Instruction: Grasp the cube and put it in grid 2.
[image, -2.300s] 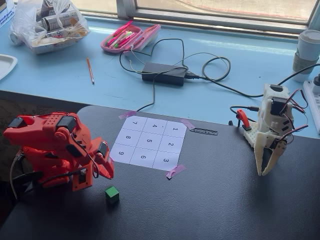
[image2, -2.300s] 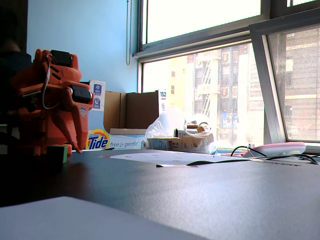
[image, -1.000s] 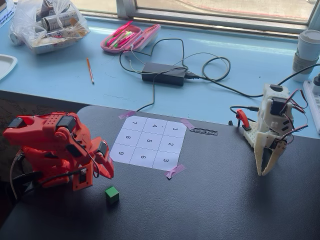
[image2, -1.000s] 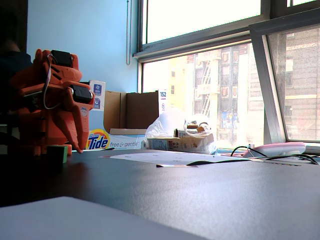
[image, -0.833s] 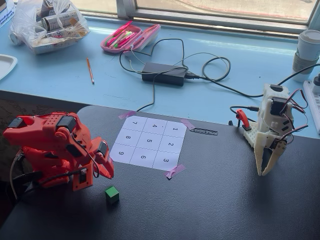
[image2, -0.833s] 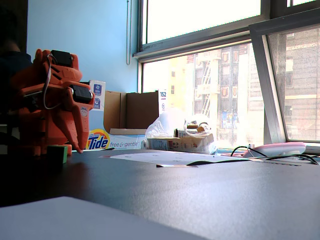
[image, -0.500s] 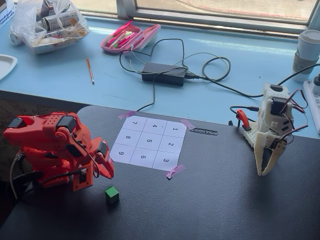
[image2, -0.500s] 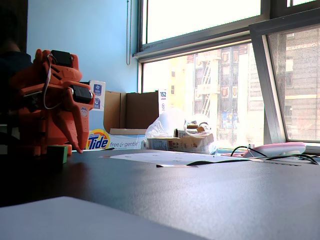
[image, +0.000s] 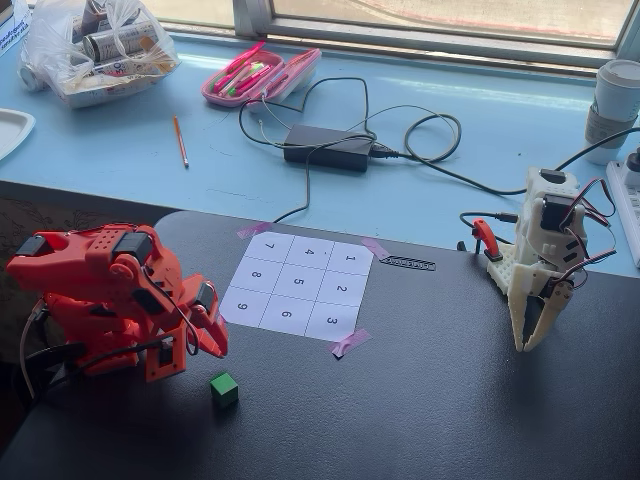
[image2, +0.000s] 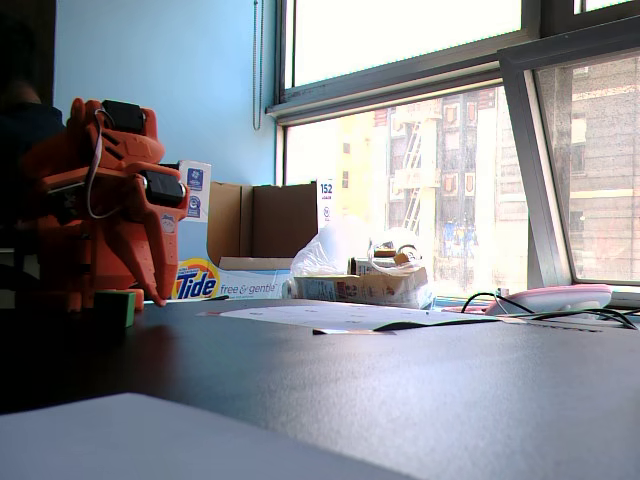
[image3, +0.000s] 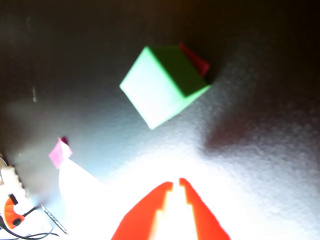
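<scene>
My fingers (image3: 197, 215) stand almost together, only a thin slit between the two orange tips, and they hold nothing. My gripper (image3: 175, 183) points at the dark tabletop (image: 430, 400) with the cube (image3: 162, 82) ahead of it and clear of both tips, not touching them. In a fixed view the cube (image: 224, 388) sits on the bare table just to the right of and below my orange arm (image: 110, 300), short of the numbered sheet (image: 298, 287). Grid 2 (image: 341, 288) lies in the sheet's right column, between the squares marked 1 and 3, and nothing rests on it. In the low fixed view the cube (image2: 118, 307) shows at the foot of my arm (image2: 100, 205).

Against the earlier pictures I find no change: my arm is folded in the same crouch, the cube lies on the same spot, and the sheet with its pink tape corners (image: 350, 343) has not shifted. The white arm (image: 540, 270) at the table's right edge in a fixed view hangs just as it did.
</scene>
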